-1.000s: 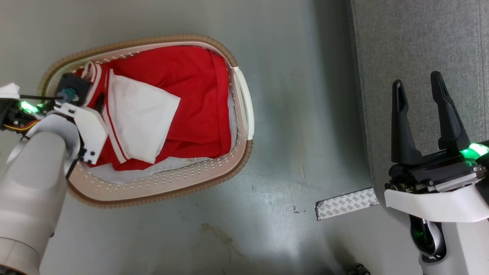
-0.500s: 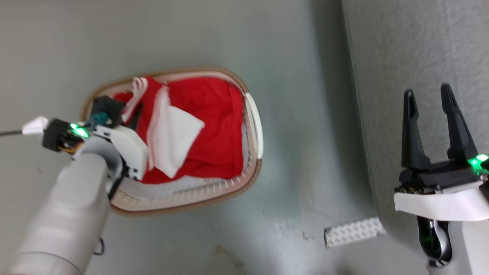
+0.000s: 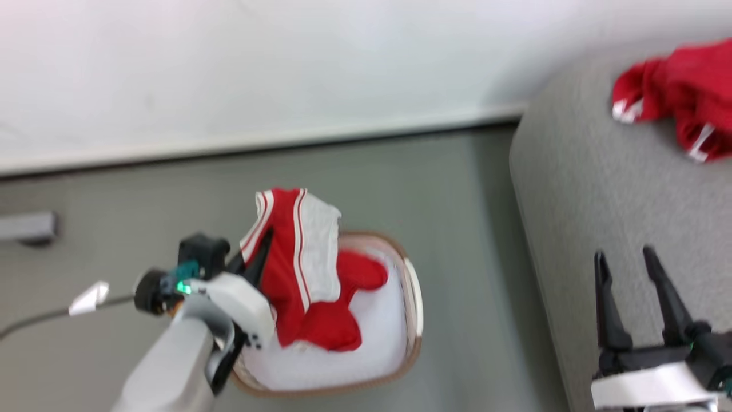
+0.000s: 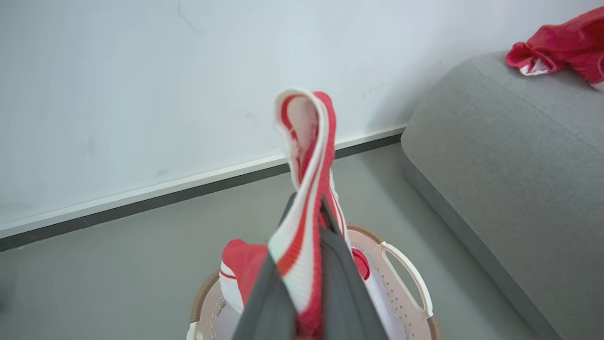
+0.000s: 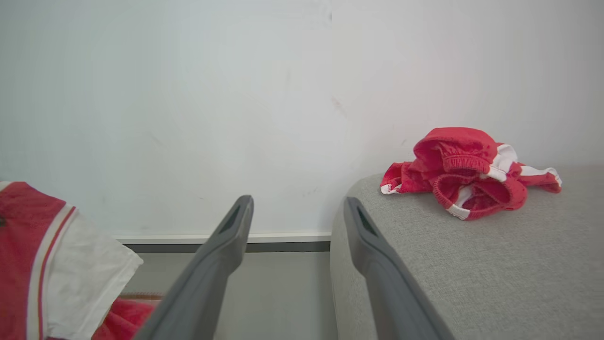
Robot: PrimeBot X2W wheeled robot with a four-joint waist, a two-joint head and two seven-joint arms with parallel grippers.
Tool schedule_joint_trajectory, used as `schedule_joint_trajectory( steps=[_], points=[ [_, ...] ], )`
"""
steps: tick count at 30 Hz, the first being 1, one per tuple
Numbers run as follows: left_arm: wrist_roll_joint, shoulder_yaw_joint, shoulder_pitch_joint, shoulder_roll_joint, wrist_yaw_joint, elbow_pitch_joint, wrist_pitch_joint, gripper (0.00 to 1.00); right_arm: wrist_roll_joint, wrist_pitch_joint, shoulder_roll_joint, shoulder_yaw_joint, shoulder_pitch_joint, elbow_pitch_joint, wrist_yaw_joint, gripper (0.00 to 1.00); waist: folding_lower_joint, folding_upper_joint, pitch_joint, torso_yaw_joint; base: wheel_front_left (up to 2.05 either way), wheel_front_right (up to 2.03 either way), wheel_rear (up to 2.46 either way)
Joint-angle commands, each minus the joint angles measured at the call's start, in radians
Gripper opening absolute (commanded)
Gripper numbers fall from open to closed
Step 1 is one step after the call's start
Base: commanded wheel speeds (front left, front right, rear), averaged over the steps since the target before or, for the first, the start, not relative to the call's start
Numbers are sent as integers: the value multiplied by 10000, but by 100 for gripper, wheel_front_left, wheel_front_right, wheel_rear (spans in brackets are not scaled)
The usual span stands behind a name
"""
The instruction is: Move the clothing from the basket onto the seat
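Observation:
The oval white basket [image 3: 414,312] with a brown rim stands on the grey floor, left of the light-grey seat [image 3: 572,200]. My left gripper [image 3: 260,252] is shut on a piece of red clothing [image 3: 286,269] with white stripes and a white panel. It holds the piece up over the basket's left side, the lower end still hanging inside. In the left wrist view the striped cuff band [image 4: 306,141] rises from between my fingers [image 4: 264,293]. A second red garment [image 3: 675,97] lies crumpled on the seat. My right gripper [image 3: 623,252] stands open over the seat near its left edge, holding nothing.
A white wall with a pale baseboard [image 3: 257,143] runs behind the basket and the seat. A grey object [image 3: 26,228] lies on the floor at far left. A dark cable with a white tag [image 3: 88,297] trails from my left wrist.
My left gripper has shut on the red garment and lifted it up out of the basket. The head camera has tilted up, bringing in the wall and the garment on the seat. My right gripper stays open.

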Motion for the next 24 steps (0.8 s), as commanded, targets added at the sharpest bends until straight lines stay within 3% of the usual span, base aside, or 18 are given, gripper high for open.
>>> schedule_joint_trajectory(
  steps=[1, 4, 9, 20, 24],
  points=[
    [-131, 96, 743, 121, 176, -532, 0, 0, -91, 5, -24, -48, 527, 147, -25, 100, 4, -1, -2076, 580, 0, 0, 0],
    [-405, 217, 1670, 227, 435, -1416, 81, 0, -333, 5, -26, -10, 1155, 322, -25, 100, 4, -1, -2932, 589, 0, 0, 0],
    [-712, 451, 2933, 599, 982, -3437, 663, 0, -490, 5, -23, -52, 1790, 308, -25, 100, 4, -1, -3483, 606, 0, 0, 0],
    [-1035, 733, 4421, 1391, 1890, -7148, 2002, 0, -479, 5, -21, 489, 2135, 240, -25, 100, 4, -1, -3764, 684, 0, 0, 0],
    [-1061, 689, 4699, 1544, 2052, -8193, 2391, 0, -677, 5, -17, 1332, 1910, 165, -25, 100, 4, -1, -3746, 722, 0, 0, 0]
  ],
)
